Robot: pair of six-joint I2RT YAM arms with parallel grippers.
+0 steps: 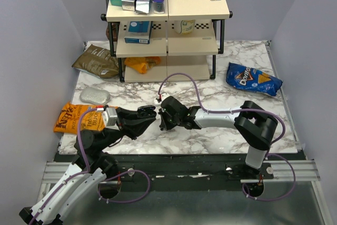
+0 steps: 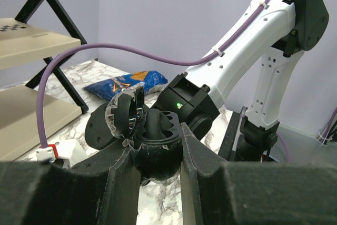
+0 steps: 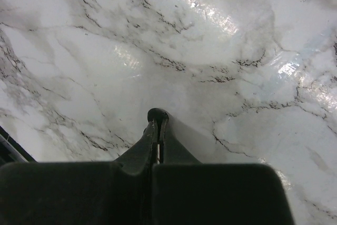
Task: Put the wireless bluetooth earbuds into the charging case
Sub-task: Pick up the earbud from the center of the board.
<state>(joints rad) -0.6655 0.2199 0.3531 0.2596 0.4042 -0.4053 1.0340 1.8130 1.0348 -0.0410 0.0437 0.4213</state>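
My left gripper [image 1: 148,113] is shut on the black oval charging case [image 2: 157,148] and holds it above the marble table. The case's lid [image 2: 124,113] stands open to the left, and one socket in its base [image 2: 169,125] holds an earbud while the other looks empty. My right gripper [image 1: 163,124] is just right of the case, pointing down at the table. In the right wrist view its fingers [image 3: 158,117] are shut together, with a tiny black rounded earbud [image 3: 157,114] pinched at the tips over bare marble.
A shelf rack [image 1: 167,35] with boxes and cups stands at the back. A blue Doritos bag [image 1: 254,79] lies at the right. An orange chip bag [image 1: 73,117], a silver pouch [image 1: 95,96] and a brown bag [image 1: 97,61] lie at the left.
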